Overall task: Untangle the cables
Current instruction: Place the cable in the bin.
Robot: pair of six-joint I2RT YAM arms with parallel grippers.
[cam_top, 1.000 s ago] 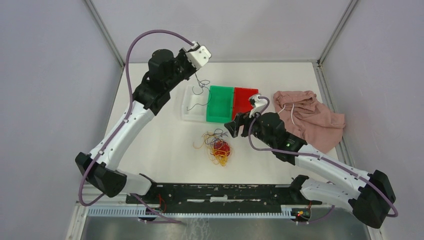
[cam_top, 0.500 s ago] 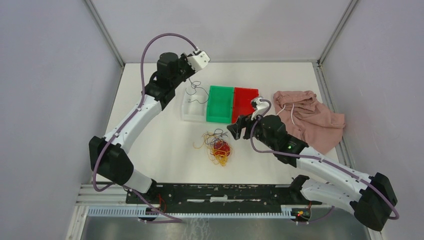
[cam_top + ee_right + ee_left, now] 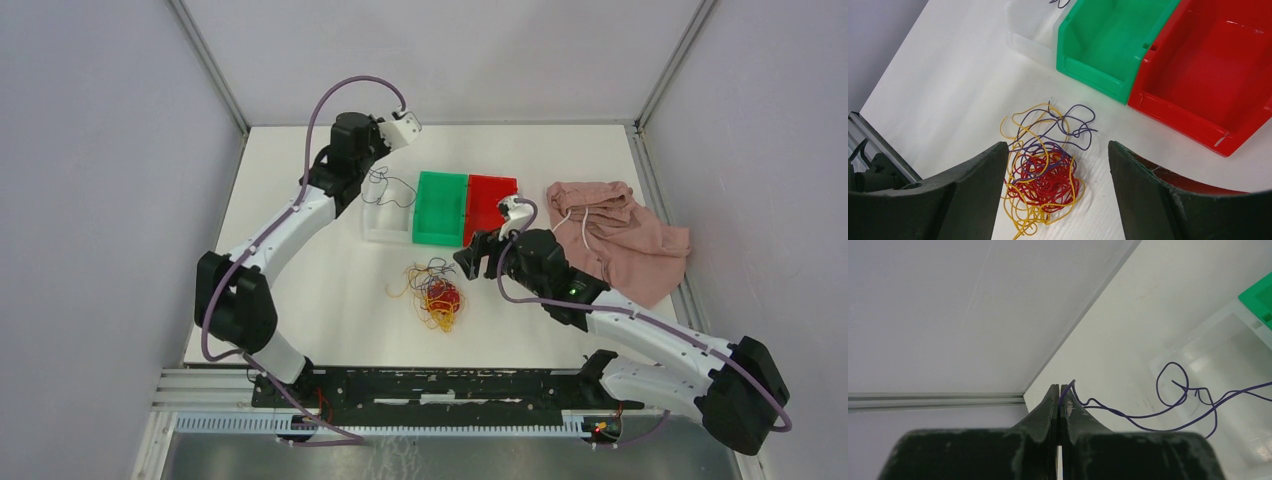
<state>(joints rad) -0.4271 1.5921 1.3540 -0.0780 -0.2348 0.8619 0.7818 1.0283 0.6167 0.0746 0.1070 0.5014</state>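
My left end effector [image 3: 1058,388] is closed tight at the far left of the bench [image 3: 300,290], pinching one end of a single purple cable [image 3: 1168,412]. That cable loops and trails away over the clear bin [image 3: 385,228]. My right end effector [image 3: 1055,147] has its fingers spread wide with nothing between them, hovering above the tangle of cables [image 3: 1043,175]. This yellow, red and purple clump lies on the bench just in front of the green bin [image 3: 1108,45] and clear bin. A pink cloth [image 3: 620,235] lies to the right of the bins.
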